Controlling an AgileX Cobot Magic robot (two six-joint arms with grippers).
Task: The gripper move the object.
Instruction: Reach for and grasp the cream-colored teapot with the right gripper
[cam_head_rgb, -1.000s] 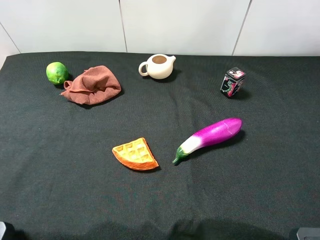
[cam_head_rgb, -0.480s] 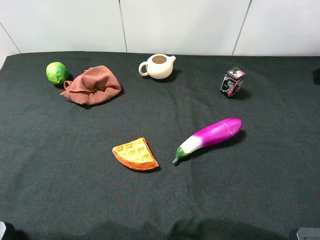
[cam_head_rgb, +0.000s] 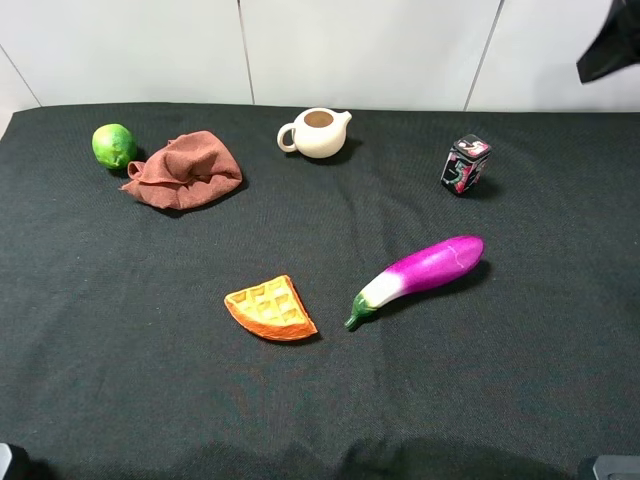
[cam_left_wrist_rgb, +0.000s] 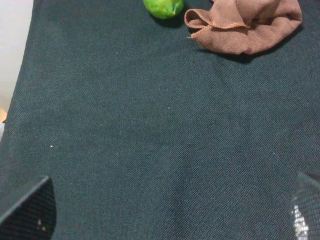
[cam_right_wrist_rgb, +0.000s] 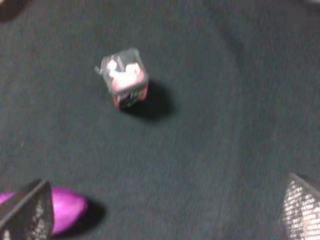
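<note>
A lime (cam_head_rgb: 115, 145) sits at the far left of the black-clothed table (cam_head_rgb: 120, 380), just beside a crumpled brown cloth (cam_head_rgb: 185, 170). The left gripper (cam_left_wrist_rgb: 167, 210) hangs over bare fabric near that pair, its fingertips (cam_left_wrist_rgb: 27, 210) spread wide with nothing between them. Its camera shows the table's left edge close by.

The cream teapot (cam_head_rgb: 318, 132) stands upright and lidless at the middle of the far side, close to the table's back edge and the white wall (cam_head_rgb: 360, 50). Its handle faces the brown cloth and its spout faces a small patterned tin (cam_head_rgb: 465, 163). Bare cloth surrounds it on all sides, and the widest open stretch runs toward the near edge. A waffle wedge (cam_head_rgb: 270, 308) and a purple eggplant (cam_head_rgb: 420, 270) lie apart in the middle ground, well clear of the teapot.

The right gripper (cam_right_wrist_rgb: 165, 212) is fully parted and empty, above the tin and the eggplant's rounded end. The teapot lies well off to its left and only a sliver of it and its shadow show at the top left corner of the right wrist view. In the high view only a dark blurred shape (cam_head_rgb: 608, 45) shows at the top right corner, probably part of the right arm, though which part cannot be told. Open cloth lies between the tin and the table's right edge.
</note>
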